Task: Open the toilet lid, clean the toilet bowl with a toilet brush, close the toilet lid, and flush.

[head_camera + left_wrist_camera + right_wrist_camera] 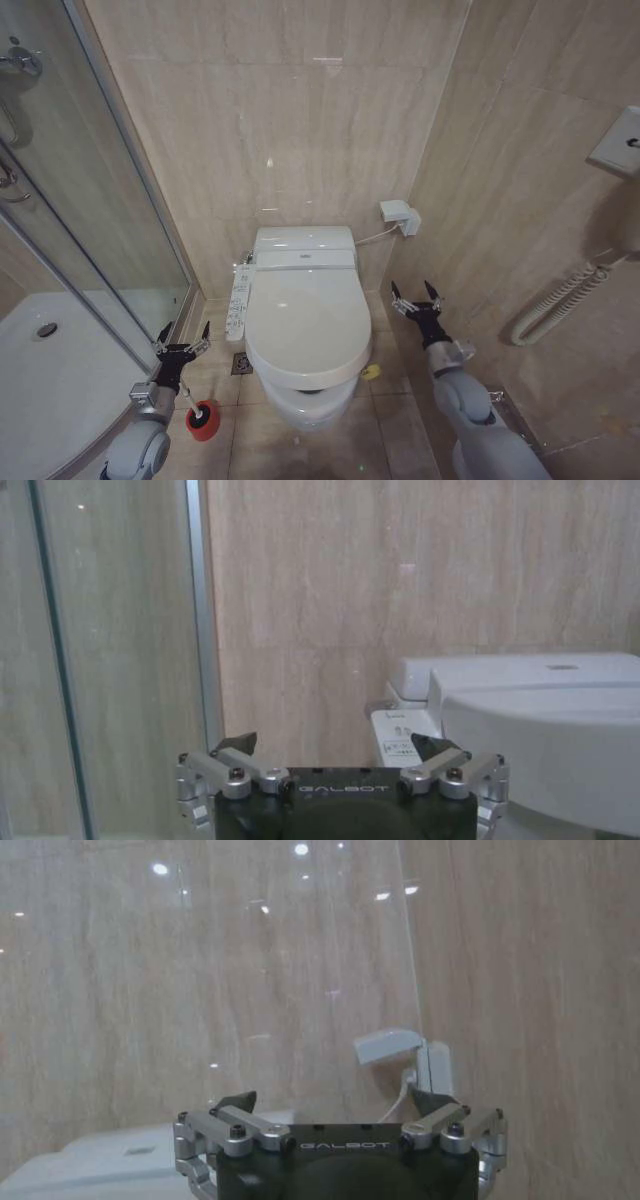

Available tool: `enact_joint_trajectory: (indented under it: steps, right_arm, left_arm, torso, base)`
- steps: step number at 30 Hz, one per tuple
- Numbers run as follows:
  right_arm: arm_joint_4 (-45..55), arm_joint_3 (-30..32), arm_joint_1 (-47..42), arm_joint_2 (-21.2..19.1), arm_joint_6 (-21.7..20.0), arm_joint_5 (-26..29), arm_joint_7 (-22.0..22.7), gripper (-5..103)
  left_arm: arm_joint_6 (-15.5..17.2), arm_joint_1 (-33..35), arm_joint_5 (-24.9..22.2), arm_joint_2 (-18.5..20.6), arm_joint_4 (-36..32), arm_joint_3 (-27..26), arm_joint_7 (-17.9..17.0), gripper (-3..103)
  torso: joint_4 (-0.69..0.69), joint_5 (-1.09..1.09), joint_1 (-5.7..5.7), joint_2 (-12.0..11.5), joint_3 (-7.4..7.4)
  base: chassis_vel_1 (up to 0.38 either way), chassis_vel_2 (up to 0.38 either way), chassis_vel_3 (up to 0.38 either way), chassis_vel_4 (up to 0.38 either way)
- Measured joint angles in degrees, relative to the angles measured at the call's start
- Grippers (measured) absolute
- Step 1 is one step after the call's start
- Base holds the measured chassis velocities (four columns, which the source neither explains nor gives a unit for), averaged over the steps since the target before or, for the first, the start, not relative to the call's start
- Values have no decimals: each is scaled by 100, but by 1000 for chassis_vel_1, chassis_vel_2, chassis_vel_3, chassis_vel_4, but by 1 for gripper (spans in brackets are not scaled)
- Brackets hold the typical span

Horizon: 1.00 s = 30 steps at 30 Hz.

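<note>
Beige tiled walls framed the white ceramic toilet bowl (305,400), its glossy white oval lid (308,325) down. Left gripper (183,337) hovered spread, empty, above the red-cupped toilet brush (200,416); right gripper (417,298) hung splayed, empty, beside the bowl.

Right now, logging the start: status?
Left gripper open beside bowl, right gripper open opposite. Glossy white oval toilet lid shut. Black-bristled brush in red holder.
</note>
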Motion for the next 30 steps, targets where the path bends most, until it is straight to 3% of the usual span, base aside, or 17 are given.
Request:
enact_joint_trajectory:
  steps: [11,30]
  right_arm:
    - [168,72,-265,276,-62,-575,365,100]
    - [235,61,-376,406,-30,-558,292,100]
  left_arm:
    - [0,0,0,0,0,-1,0,100]
    - [0,0,0,0,0,0,0,100]
  torso:
    - [0,0,0,0,1]
    - [0,1,1,0,0]
  base:
    - [0,0,0,0]
    - [0,0,0,0]
